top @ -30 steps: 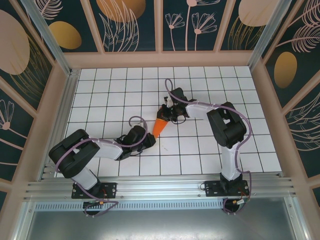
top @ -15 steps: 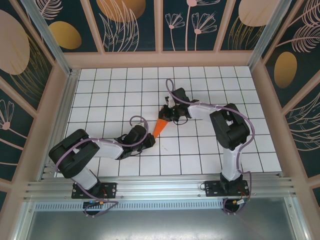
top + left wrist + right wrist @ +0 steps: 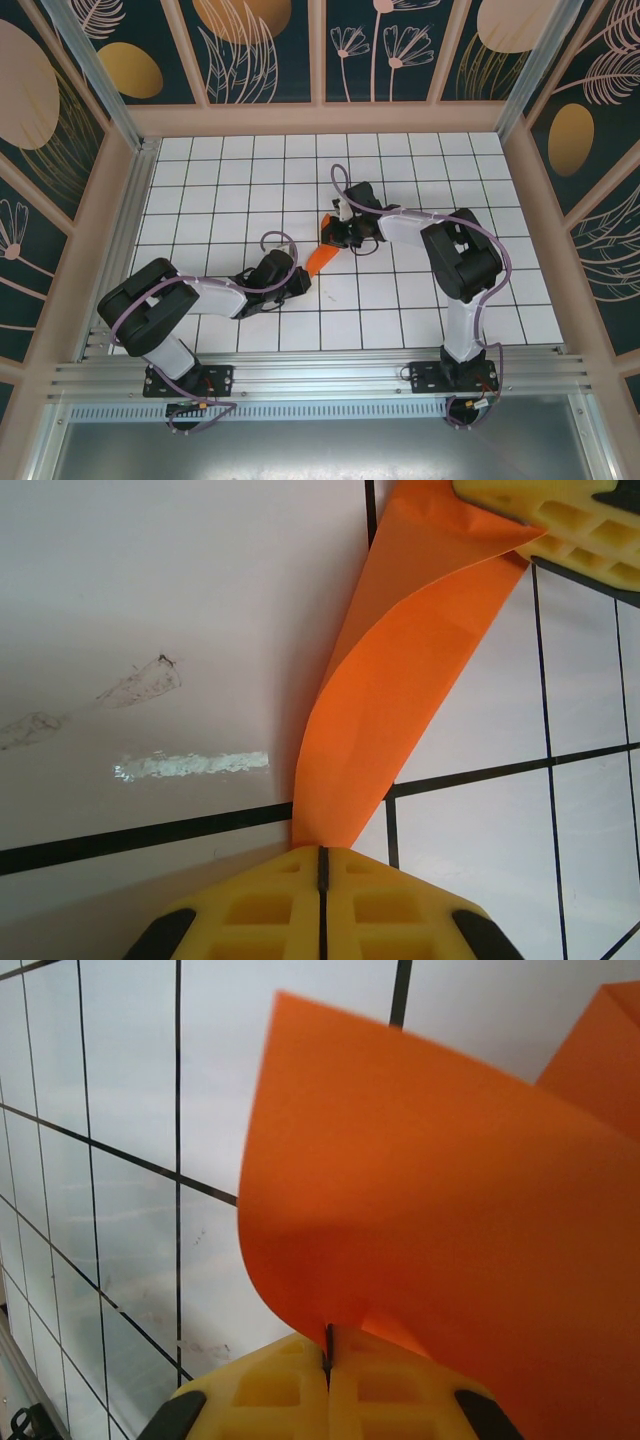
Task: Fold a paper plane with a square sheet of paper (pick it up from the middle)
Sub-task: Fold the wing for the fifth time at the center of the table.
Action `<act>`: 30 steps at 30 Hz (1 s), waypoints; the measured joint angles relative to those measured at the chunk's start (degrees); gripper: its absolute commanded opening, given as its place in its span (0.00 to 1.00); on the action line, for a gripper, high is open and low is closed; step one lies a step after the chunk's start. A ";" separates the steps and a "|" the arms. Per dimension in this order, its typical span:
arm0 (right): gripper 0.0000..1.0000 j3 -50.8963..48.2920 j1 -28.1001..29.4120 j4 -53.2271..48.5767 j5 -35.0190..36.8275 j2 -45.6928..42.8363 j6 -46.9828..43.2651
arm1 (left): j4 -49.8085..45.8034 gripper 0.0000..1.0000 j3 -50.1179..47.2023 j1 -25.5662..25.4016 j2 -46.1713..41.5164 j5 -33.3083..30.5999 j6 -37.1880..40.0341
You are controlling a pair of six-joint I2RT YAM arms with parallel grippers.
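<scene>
**Paper stretched between two pinches**

Top: the orange paper [image 3: 320, 254] spans mid-table [image 3: 200, 200] between both arms. Left wrist: the left gripper [image 3: 320, 865] pinches its tip. Right wrist: the right gripper [image 3: 328, 1360] clamps an edge. Diverging pulls could tear it.

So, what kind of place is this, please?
Probably a robot test cell: left arm and right arm bolted to a metal rail, a white gridded table, patterned walls around it.

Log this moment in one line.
left hand: shut on orange paper | right hand: shut on its far end | paper: folded, bowed between hands
</scene>
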 measured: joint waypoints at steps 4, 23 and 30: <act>0.07 -0.07 0.00 0.02 0.07 0.00 -0.02 | -0.68 0.10 0.37 0.00 0.00 0.00 0.37; 0.08 -5.05 0.00 6.47 -1.05 -3.39 1.99 | -8.09 0.42 3.74 -0.04 -6.95 -1.53 4.00; 0.08 -5.05 0.00 6.82 -1.55 -3.45 2.62 | -9.03 0.37 5.62 -0.04 -2.01 -1.46 5.27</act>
